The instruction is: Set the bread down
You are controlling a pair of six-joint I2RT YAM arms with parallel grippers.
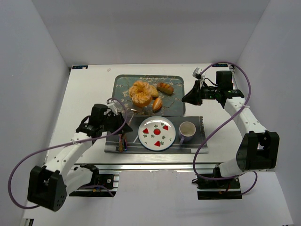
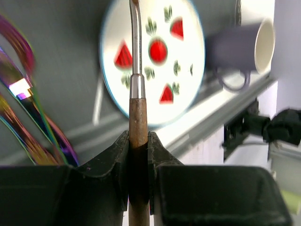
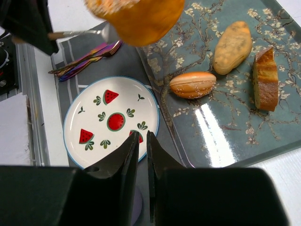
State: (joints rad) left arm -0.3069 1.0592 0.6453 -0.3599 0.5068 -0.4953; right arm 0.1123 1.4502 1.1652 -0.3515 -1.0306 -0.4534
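The bread (image 1: 141, 94) is a large golden-orange bun at the left of the floral tray (image 1: 175, 107); its lower part shows at the top of the right wrist view (image 3: 138, 19). My left gripper (image 1: 117, 113) is shut on the wooden handle (image 2: 138, 117) of a metal utensil (image 3: 80, 34), whose tip reaches under the bread's near-left side. I cannot tell whether the bread rests on the tray or on the utensil. My right gripper (image 1: 189, 99) hovers right of the tray, shut and empty, its fingertips (image 3: 151, 141) near the tray's right edge.
A watermelon plate (image 1: 157, 133) and a purple mug (image 1: 186, 131) sit on a grey mat (image 1: 115, 143) in front of the tray. Iridescent cutlery (image 3: 87, 56) lies left of the plate. Three small rolls (image 3: 193, 84), (image 3: 233, 47), (image 3: 265, 77) lie on the tray.
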